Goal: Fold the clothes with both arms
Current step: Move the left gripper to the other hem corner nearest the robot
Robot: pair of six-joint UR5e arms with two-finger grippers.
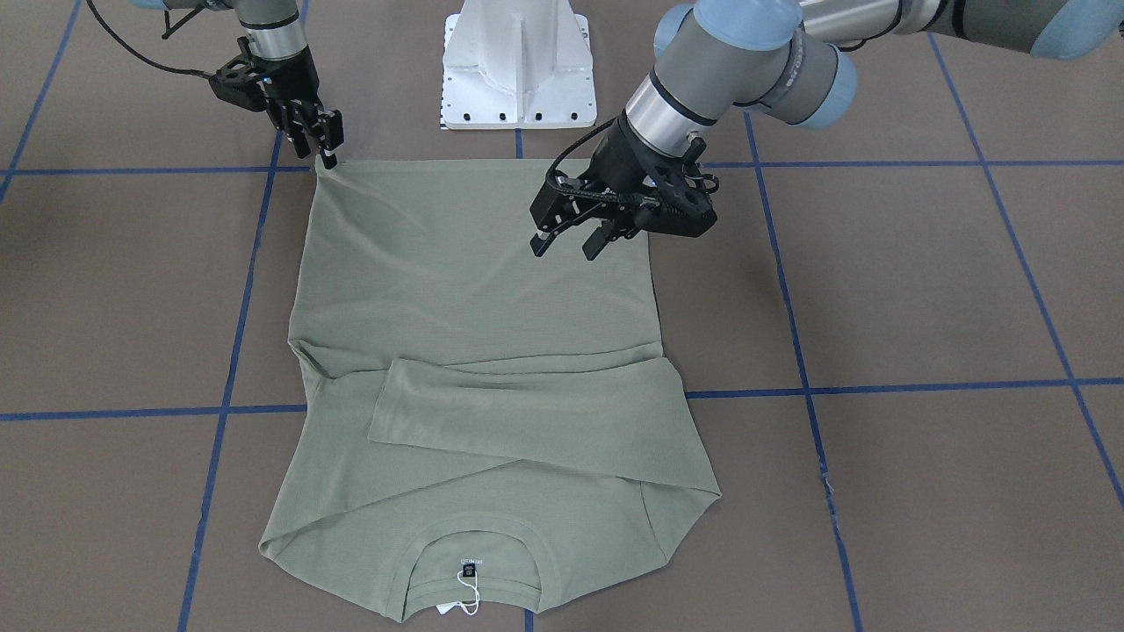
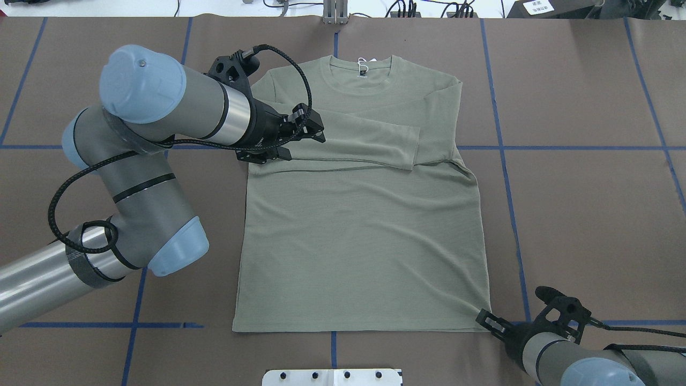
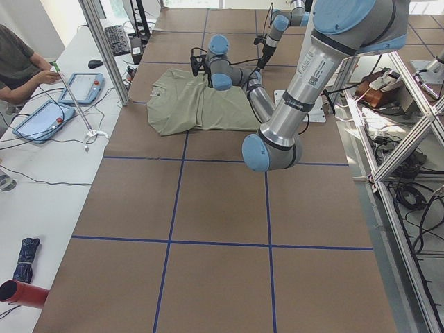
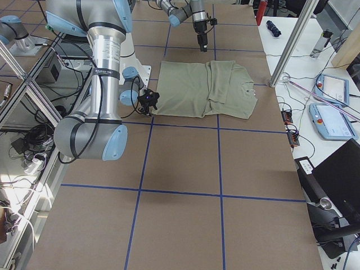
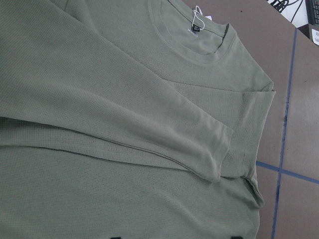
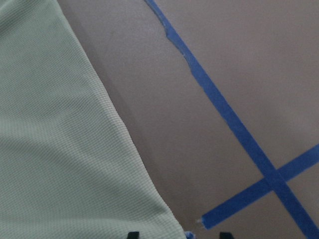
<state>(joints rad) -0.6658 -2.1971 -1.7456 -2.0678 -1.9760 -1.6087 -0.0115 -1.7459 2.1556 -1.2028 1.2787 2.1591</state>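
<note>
Shirt (image 2: 359, 241) is lying flat on table (image 2: 579, 203), sleeves (image 2: 375, 139) crossing its chest.
Left gripper (image 1: 565, 248) is hovering above the shirt's body, fingers spread wide; right gripper (image 1: 327, 156) is hanging at a hem corner (image 1: 320, 173), tips parted around it, not yet pinching.

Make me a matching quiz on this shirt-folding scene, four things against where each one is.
Things:
1. left gripper
2. right gripper
3. hang tag
4. sleeve cuff

Places:
A. at the collar
B. at a hem corner
C. lying across the chest
D. above the body of the shirt

Pairs: 1-D, 2-B, 3-A, 4-C.
</note>
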